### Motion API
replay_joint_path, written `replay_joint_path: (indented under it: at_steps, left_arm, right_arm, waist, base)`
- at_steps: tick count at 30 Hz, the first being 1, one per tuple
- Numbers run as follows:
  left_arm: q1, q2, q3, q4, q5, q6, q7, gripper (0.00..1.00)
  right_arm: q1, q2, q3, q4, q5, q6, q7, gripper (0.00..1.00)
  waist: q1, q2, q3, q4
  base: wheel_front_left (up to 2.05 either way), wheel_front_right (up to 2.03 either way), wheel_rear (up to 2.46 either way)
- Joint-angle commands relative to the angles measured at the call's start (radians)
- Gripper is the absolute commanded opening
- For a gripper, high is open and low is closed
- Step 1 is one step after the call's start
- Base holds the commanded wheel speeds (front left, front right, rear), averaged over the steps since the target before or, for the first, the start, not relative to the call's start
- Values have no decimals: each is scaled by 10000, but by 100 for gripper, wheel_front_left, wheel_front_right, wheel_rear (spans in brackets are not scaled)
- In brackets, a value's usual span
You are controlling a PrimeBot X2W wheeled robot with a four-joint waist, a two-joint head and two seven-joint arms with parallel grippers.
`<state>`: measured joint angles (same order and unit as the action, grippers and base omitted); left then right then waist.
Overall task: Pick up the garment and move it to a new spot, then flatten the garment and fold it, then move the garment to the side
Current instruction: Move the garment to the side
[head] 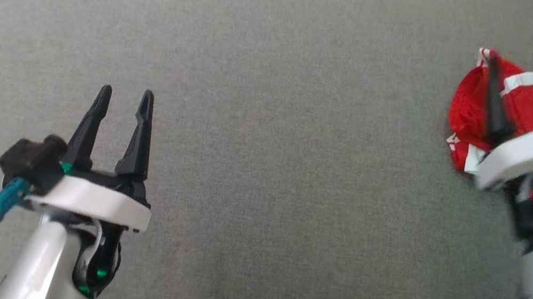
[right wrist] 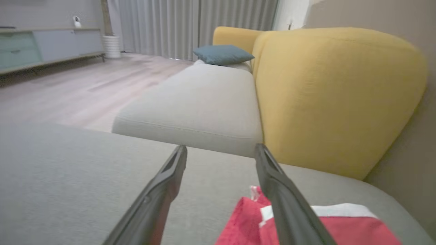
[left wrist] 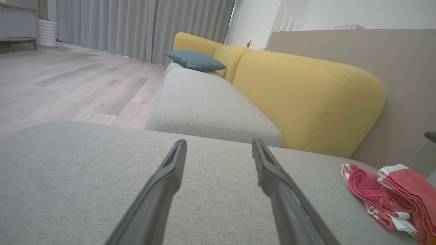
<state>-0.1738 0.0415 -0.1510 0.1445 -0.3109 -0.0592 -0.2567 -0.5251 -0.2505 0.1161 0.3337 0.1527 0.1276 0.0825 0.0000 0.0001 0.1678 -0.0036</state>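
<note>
Surface: grey seat cushion [head: 280, 65] of a sofa, spread across the head view.
Garment: one red garment [head: 468, 110] with white trim, at about 3 o'clock in the head view, lying on the cushion close to its right edge in a layered, slightly bunched bundle.
Right gripper: right gripper [head: 518, 55] sits over the garment at 2 to 3 o'clock; its jaws are apart, pointing toward 12 o'clock, and hold no cloth.
Left gripper: left gripper [head: 126, 91] is at 8 o'clock, well apart from the garment; its jaws are spread and empty above bare cushion.
Done, as judged: the folds show in stacked white-edged layers and the bundle lies off to the side, so moving, flattening, folding and setting aside all look finished.
Left, as judged: little beyond drawing the right arm clear; the fold is loose at its 9 o'clock end in the left wrist view and might want tidying.
Count, task things: one garment, two grippers.
Count, surroundings in the left wrist view: three yellow back cushions [left wrist: 306, 102], one blue pillow [left wrist: 196, 60], a second grey seat cushion [left wrist: 211, 105].
</note>
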Motion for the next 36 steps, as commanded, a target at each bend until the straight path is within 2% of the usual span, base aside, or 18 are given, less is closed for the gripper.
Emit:
replay_joint_path:
  at_steps: [1, 7, 11, 20, 26, 36]
  left_arm:
    - [-145, 87, 309, -415, -6, 75, -51, 100]
    - [193, 87, 280, -421, 14, 181, -51, 100]
    - [506, 87, 174, -416, 43, 237, -51, 100]
    - [1114, 87, -63, -417, 225, 418, -51, 100]
    - [1391, 87, -19, -659, 204, 626, -51, 100]
    - [1442, 87, -11, -943, 324, 608, -51, 100]
  right_arm:
    - [305, 360, 145, -441, -5, 31, -416, 100]
    - [1597, 1516, 216, -561, -238, 31, -1557, 100]
    - [2499, 1912, 177, -487, -283, 31, -2427, 100]
    - [3792, 1999, 250, -408, 397, 31, -3324, 100]
    - [4181, 2001, 297, -597, 505, 31, -3431, 100]
    - [4389, 2002, 295, -1142, 601, 31, -3441, 100]
  waist:
    - [0, -1, -301, 102]
    - [0, -1, -760, 219]
    - [0, -1, -1054, 303]
    - [0, -1, -1503, 447]
    - [0, -1, -1580, 477]
    - [0, -1, -1498, 442]
  base:
    - [0, 0, 0]
    - [0, 0, 0]
    - [0, 0, 0]
    - [0, 0, 0]
    - [0, 0, 0]
    - [0, 0, 0]
